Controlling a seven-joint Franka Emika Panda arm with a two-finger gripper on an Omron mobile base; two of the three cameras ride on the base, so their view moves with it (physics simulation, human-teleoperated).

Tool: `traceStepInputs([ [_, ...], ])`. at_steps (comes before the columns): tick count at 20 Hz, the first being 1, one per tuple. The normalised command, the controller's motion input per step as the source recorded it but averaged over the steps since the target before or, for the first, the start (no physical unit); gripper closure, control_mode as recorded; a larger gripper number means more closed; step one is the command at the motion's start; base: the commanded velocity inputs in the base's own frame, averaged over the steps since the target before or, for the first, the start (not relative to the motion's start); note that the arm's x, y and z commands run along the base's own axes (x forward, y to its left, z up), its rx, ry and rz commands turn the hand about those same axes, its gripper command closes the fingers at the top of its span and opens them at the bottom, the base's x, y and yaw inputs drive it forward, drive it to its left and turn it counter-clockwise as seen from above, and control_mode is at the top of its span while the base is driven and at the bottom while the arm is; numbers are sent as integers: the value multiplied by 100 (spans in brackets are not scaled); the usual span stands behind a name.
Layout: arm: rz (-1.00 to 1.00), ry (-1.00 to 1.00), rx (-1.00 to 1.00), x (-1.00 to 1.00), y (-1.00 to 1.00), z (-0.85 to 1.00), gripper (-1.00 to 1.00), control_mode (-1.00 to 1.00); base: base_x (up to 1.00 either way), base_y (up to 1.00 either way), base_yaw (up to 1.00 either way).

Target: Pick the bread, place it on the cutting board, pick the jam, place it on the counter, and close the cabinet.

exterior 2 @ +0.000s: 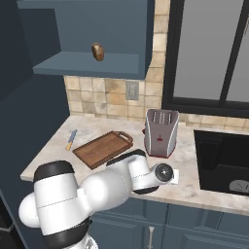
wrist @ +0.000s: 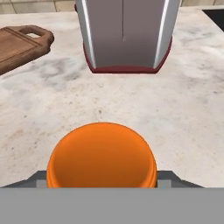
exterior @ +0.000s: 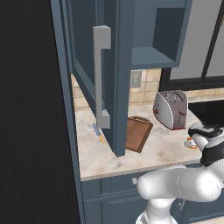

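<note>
The jam (wrist: 101, 157) is a small orange jar seen from above, low over the counter (wrist: 175, 113) in front of the toaster. My gripper (wrist: 103, 179) straddles it, one fingertip tight at each side; whether they press it is unclear. The left base view shows the jam (exterior: 190, 143) beside my hand at the counter's right. The bread (exterior 2: 97, 51), a tan lump, stands on the shelf of the cabinet (exterior 2: 97, 68). The cabinet door (exterior: 118, 87) stands open, swung out over the counter. The dark-brown cutting board (exterior 2: 103, 148) lies bare left of the toaster.
A silver toaster (exterior 2: 160, 132) with a red base stands just beyond the jam. A small knife (exterior 2: 71, 139) lies at the counter's left. A dark sink (exterior 2: 223, 160) is set in at the right. The open door's bar handle (exterior: 101, 74) hangs left of the board in the left base view.
</note>
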Motion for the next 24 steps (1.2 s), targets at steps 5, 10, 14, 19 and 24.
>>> traceStepInputs([
  [5,0,0,0,-4,0,0,-100,-100,0,0,0],
  [10,0,-1,0,-25,0,0,-100,-100,0,0,0],
  [14,1,-10,0,-34,0,9,-100,-100,0,0,0],
  [19,0,-16,0,-14,2,30,-100,-100,0,0,0],
  [24,0,-16,0,0,15,44,-100,-100,0,0,0],
])
